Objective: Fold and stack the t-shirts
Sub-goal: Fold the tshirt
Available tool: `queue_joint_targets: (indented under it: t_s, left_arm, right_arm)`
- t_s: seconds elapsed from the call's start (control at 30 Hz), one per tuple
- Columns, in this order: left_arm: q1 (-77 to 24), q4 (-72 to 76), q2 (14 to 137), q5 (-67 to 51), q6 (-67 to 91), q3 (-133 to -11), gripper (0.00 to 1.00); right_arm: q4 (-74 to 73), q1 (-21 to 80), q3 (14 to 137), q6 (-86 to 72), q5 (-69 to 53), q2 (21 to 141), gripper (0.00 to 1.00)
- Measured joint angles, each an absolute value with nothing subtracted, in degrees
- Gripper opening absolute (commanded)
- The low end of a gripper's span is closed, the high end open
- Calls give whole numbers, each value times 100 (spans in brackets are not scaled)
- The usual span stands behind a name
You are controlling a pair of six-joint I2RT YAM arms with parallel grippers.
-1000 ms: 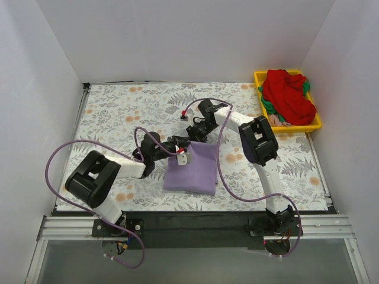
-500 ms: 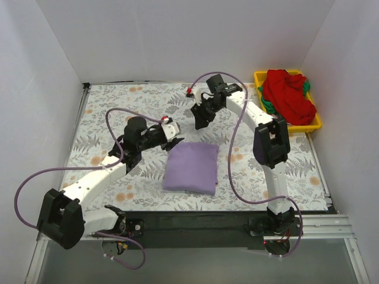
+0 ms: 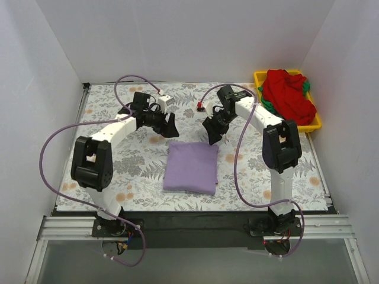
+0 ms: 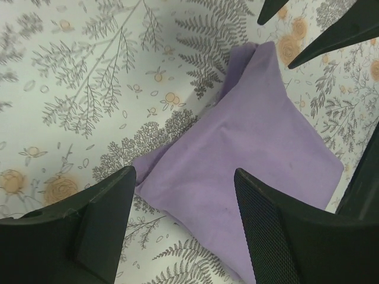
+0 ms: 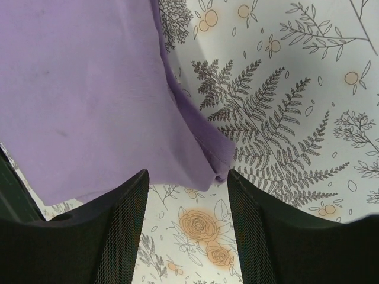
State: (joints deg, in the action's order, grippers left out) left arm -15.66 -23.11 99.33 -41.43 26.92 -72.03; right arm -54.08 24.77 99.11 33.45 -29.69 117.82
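Observation:
A lavender-purple t-shirt (image 3: 191,167) lies folded into a neat rectangle on the floral cloth, near the middle of the table; it also fills the left wrist view (image 4: 254,142) and the right wrist view (image 5: 89,100). My left gripper (image 3: 172,126) hovers open just beyond its far left corner, nothing between its fingers (image 4: 106,219). My right gripper (image 3: 213,135) hangs open above the far right corner, fingers (image 5: 260,219) empty. A red t-shirt (image 3: 288,96) is heaped in the yellow tray (image 3: 317,122) at the back right, with green (image 3: 267,106) and pale pink (image 3: 276,120) cloth under it.
The floral-patterned cloth (image 3: 106,112) covers the whole table. White walls close in the left, back and right sides. Purple cables loop from both arms over the table's left and right parts.
Both grippers have let go of the purple t-shirt and opened. The right arm lifted, and both arms drew back to the far side of the fold. The shirt now lies flat and folded.

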Motion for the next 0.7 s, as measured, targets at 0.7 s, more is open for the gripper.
queue_joint_targets:
  t_s: [0.7]
  left_arm:
    - [-1549,-3754,10938,-3916,2681,-7682,53]
  right_arm:
    - [-5459,2342,9572,3371,-3037,12049,33]
